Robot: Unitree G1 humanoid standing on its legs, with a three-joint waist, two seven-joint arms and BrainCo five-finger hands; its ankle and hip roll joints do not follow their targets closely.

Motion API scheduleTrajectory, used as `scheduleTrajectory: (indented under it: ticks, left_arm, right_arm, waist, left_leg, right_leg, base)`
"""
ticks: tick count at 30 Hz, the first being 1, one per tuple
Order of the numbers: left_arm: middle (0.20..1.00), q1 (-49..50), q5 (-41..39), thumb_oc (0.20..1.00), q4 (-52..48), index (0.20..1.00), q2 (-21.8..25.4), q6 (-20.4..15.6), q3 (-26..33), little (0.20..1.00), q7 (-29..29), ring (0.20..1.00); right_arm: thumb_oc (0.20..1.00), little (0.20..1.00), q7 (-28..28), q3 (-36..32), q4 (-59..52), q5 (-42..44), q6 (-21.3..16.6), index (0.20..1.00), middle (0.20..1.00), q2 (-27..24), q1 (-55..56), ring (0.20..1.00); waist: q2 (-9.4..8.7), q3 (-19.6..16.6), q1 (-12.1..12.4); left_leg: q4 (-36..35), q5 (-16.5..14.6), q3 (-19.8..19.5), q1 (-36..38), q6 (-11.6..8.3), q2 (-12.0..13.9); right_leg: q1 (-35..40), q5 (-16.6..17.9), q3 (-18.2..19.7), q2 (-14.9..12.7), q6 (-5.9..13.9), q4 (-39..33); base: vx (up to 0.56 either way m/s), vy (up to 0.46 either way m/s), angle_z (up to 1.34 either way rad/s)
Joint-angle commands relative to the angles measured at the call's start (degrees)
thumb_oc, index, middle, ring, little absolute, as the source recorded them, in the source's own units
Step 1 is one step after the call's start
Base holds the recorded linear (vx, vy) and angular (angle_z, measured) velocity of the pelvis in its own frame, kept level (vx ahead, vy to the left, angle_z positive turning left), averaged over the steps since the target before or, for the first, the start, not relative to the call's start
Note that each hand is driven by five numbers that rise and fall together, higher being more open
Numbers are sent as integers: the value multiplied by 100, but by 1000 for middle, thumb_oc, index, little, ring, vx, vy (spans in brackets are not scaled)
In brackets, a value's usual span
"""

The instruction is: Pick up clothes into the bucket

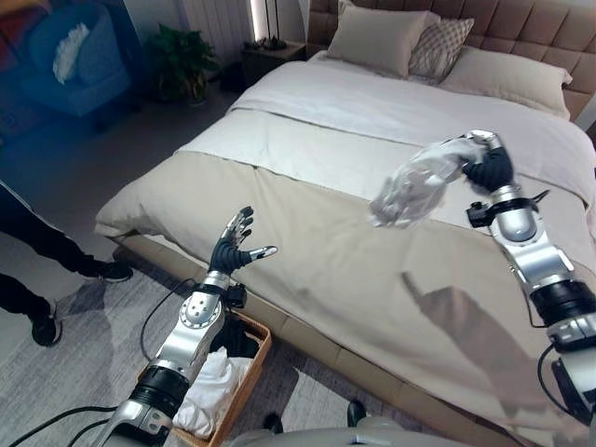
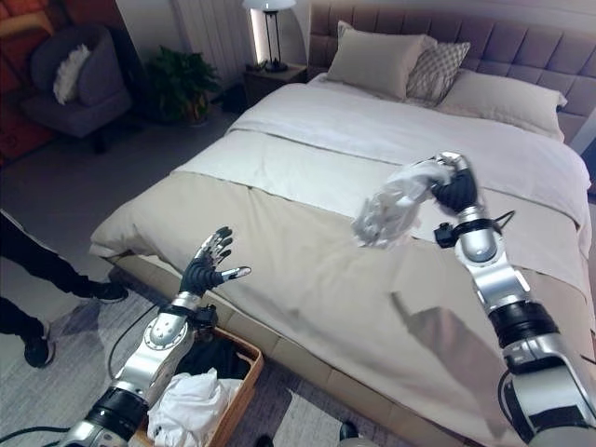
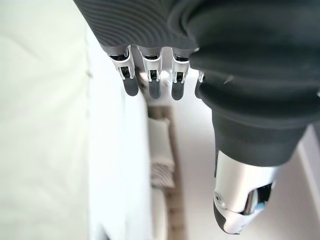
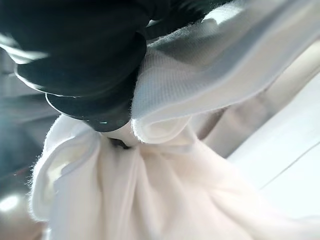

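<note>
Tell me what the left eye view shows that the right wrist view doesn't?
The left eye view takes in the whole scene: the bed with its pillows, the wicker basket on the floor holding white clothes, the left robot hand open and raised above the basket, and a person's legs at the side. The right wrist view gives a close look at how the white cloth bunches and folds right against the hand's dark cover. Both show the white garment gripped by the right robot hand, lifted over the bed.
</note>
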Motion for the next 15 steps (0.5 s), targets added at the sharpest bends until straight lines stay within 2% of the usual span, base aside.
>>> scheduleTrajectory:
  ticks: [1,6,15]
  left_arm:
    - [1000,-331,-178,1000,-264,1000,272,-62,-450,1000,-351,1000]
    - [1000,-681,-181,1000,-411,1000,172,52,-886,1000,-645,1000]
    - [1000,-1446,-119,1000,-350,1000,-53,166,-1443,1000,-787,1000]
  right_arm:
    - [200,200,291,-91,-598,275,-285,200,200,6,65,200]
    - [200,200,759,-8,-1337,358,-296,200,200,28,364,200]
    - [200,200,1292,442,-2237,576,-325,200,200,151,212,200]
  waist:
    - [-310,-572,120]
    - [-317,-684,147]
    - [-290,-713,156]
  left_leg:
    - [492,-596,-234,-210,97,-193]
    - [569,-669,-310,-107,88,-182]
    - [695,-735,-384,-35,61,-177]
  right_leg:
    - [-186,-248,-13,-290,279,555]
    - [-20,-335,-103,-296,260,537]
    - [179,-421,-205,-311,234,549]
  base:
    - [6,-28,3]
    - [27,-22,6]
    - [14,-12,5]
